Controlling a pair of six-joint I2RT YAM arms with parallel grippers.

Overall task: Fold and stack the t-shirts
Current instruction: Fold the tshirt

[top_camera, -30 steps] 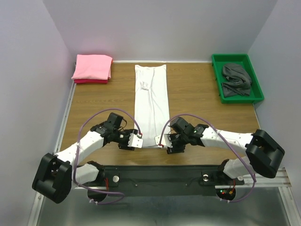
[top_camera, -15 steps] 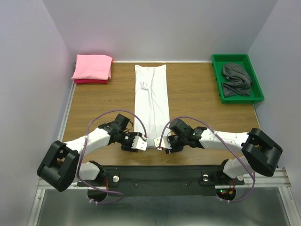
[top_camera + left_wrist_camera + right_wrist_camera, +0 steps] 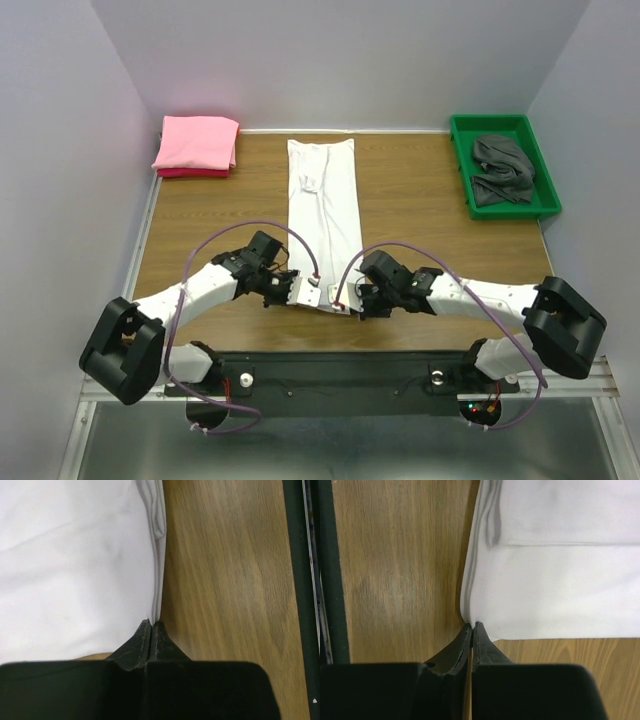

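Gripping white t-shirt (image 3: 322, 215) near edge: left hand (image 3: 151, 624), right hand (image 3: 472, 626) both clamped on corners.

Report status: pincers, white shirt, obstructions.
Left pincer shut on white t-shirt, near left corner. Right pincer shut on near right corner. Pink t-shirt, green tray well aside.

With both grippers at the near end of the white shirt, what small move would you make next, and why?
Probably raise both near corners together, ready to fold: the left gripper and right gripper are shut on them, and the white t-shirt lies flat as a long strip.
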